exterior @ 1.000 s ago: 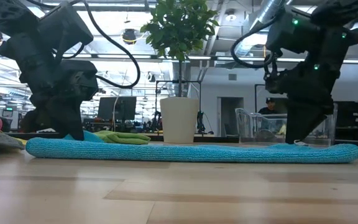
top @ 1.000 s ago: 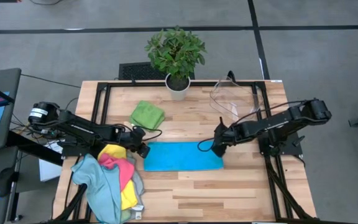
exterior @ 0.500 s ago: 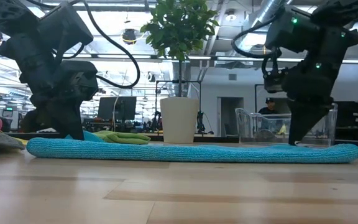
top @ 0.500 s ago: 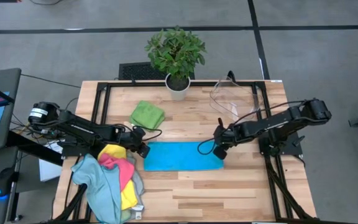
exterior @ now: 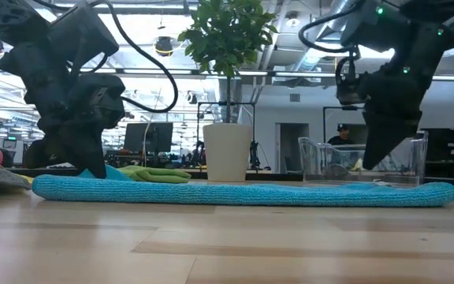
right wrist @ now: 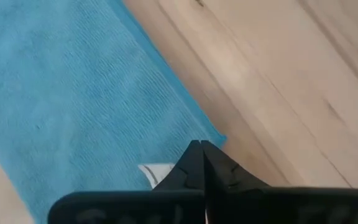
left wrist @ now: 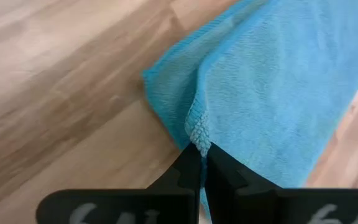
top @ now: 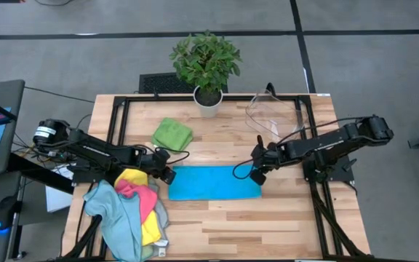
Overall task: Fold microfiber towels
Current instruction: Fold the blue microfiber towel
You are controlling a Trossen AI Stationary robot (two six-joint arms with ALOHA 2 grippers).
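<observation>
Blue towel (top: 214,183): folded flat, mid-table.
Left gripper (left wrist: 202,163): pinched closed on the towel's left corner.
Right gripper (right wrist: 202,163): closed, just above the towel's right corner, holding nothing.

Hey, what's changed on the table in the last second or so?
The right gripper closed its fingers at the blue towel's far right corner and has lifted a little; whether it holds cloth is unclear. The left gripper stays shut on the towel's far left corner. The towel, the folded green towel and the colourful pile haven't moved.
</observation>
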